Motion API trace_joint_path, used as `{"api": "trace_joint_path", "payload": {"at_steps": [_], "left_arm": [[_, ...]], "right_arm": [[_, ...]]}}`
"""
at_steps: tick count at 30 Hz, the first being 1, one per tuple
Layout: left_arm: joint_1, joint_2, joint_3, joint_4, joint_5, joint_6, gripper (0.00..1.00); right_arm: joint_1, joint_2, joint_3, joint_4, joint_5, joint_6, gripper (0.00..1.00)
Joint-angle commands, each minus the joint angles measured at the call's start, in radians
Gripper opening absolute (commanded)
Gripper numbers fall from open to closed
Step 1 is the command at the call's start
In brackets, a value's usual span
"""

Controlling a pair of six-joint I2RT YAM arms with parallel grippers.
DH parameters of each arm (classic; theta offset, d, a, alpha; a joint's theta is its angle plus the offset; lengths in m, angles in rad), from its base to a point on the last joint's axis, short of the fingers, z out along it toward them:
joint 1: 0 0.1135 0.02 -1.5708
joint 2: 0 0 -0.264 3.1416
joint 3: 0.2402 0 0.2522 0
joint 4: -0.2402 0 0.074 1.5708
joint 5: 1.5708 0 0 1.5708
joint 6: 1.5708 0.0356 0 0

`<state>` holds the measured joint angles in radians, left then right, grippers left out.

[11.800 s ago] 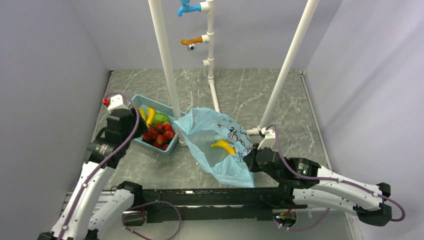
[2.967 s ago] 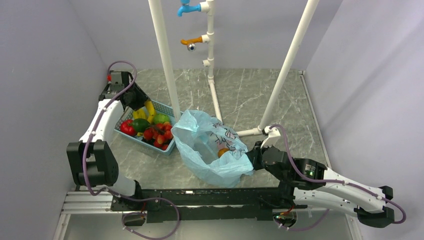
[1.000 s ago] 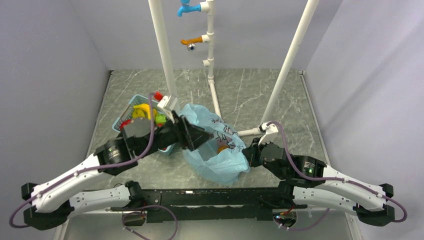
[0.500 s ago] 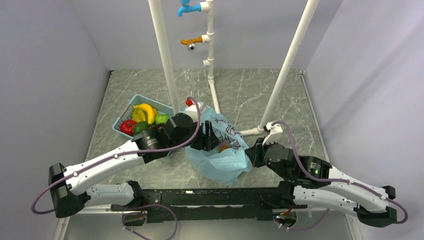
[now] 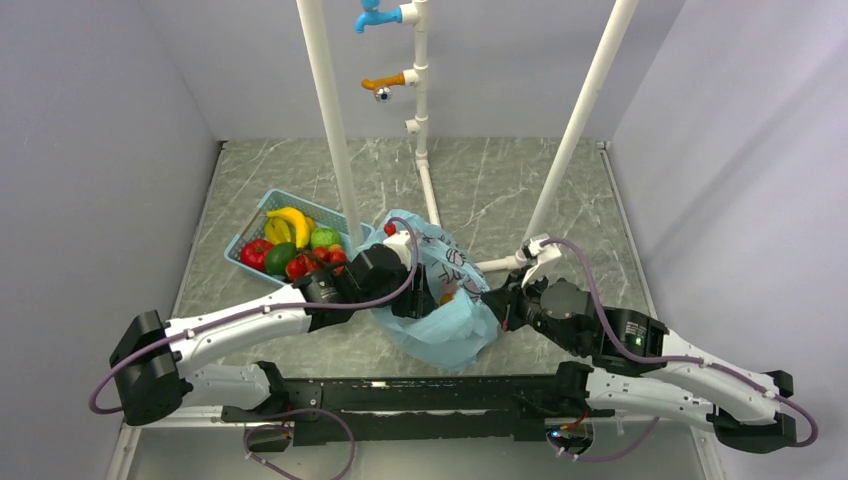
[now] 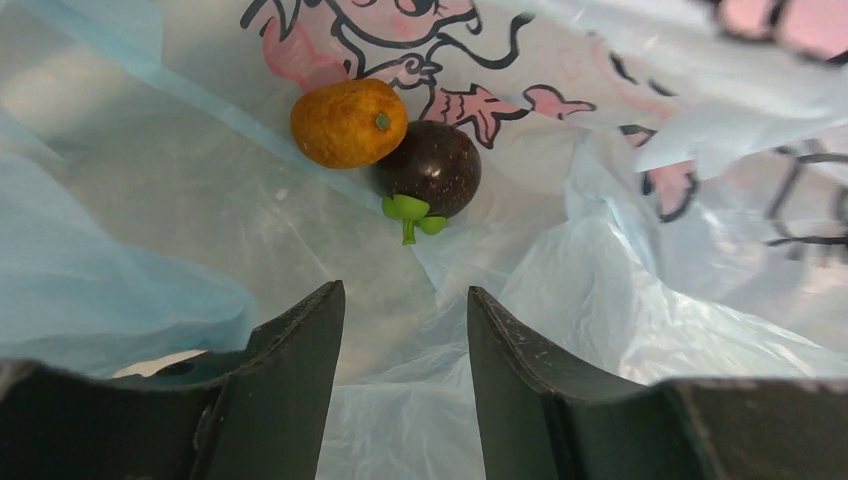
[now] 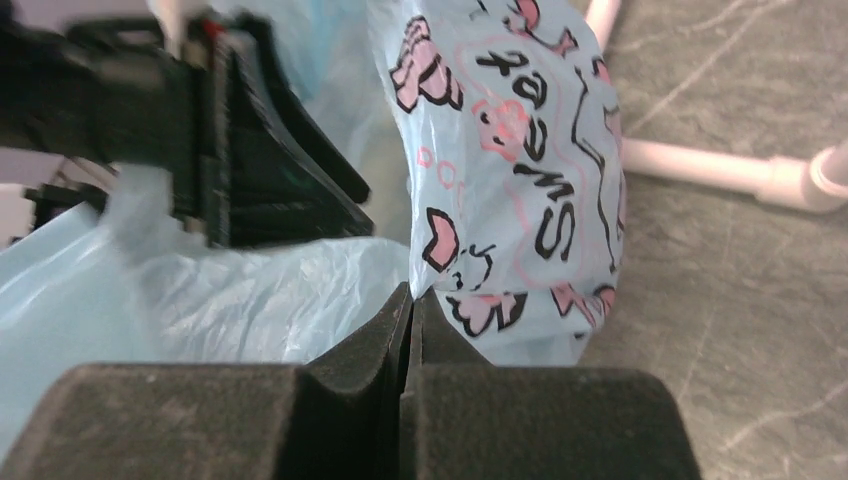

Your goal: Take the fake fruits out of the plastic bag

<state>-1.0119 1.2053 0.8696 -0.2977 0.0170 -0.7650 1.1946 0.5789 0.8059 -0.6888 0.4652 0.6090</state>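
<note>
Right now the left claw (image 6: 405,295) is inside the mouth of the plastic bag (image 5: 455,328), its 2 fingers spread apart with nothing between them. Its wrist view looks down into the bag, where 2 of the fake fruits lie on the crinkled film ahead of the fingertips: an orange-brown fruit (image 6: 348,122) and a dark brown fruit (image 6: 433,177) with a small green leafy cap. The 2 touch each other, the orange-brown one on the left and slightly farther away. Neither touches the claw.

The right claw (image 7: 410,295) is pressed together on the bag's edge, pinching the thin blue film at the bag's right side. Its wrist view shows the black lettering and pink prints on the bag wall just beyond the fingers, with the dark left claw in the opening at the upper left.

From the top view, the bag sits on the grey marbled table (image 5: 500,180) between the 2 arms, in front of a white pipe frame (image 5: 330,130). Just left of the bag stands a blue basket (image 5: 246,240), which holds yellow bananas (image 5: 290,222), a larger red fruit (image 5: 256,252), a dark green fruit (image 5: 281,257), a light green fruit (image 5: 322,237) and several small red pieces (image 5: 305,263).
</note>
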Motion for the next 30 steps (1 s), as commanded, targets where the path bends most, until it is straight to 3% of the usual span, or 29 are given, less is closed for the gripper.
{"api": "trace_joint_path", "payload": {"at_steps": [1,5,10,14,22,26,30], "left_arm": [[0.001,-0.009,-0.062,0.174,0.064,-0.028,0.55],[-0.004,0.104,-0.049,0.251,0.117,-0.028,0.56],[-0.05,0.28,0.022,0.329,0.143,-0.02,0.68],[-0.085,0.405,0.105,0.307,0.09,-0.033,0.82],[-0.127,0.556,0.176,0.339,-0.015,-0.135,0.9],[-0.159,0.604,0.218,0.304,-0.148,-0.18,0.88],[-0.172,0.644,0.244,0.198,-0.233,-0.203,0.72]], "right_arm": [[-0.001,0.03,0.082,0.095,-0.004,-0.036,0.0],[-0.001,0.026,0.117,-0.003,0.064,0.032,0.0],[0.0,-0.035,0.096,-0.088,0.086,0.102,0.0],[-0.001,-0.091,0.058,-0.124,0.08,0.151,0.0],[0.0,-0.124,0.029,-0.176,0.066,0.19,0.0],[0.001,-0.133,0.032,-0.195,0.073,0.198,0.0],[0.0,-0.131,0.035,-0.207,0.077,0.212,0.0]]}}
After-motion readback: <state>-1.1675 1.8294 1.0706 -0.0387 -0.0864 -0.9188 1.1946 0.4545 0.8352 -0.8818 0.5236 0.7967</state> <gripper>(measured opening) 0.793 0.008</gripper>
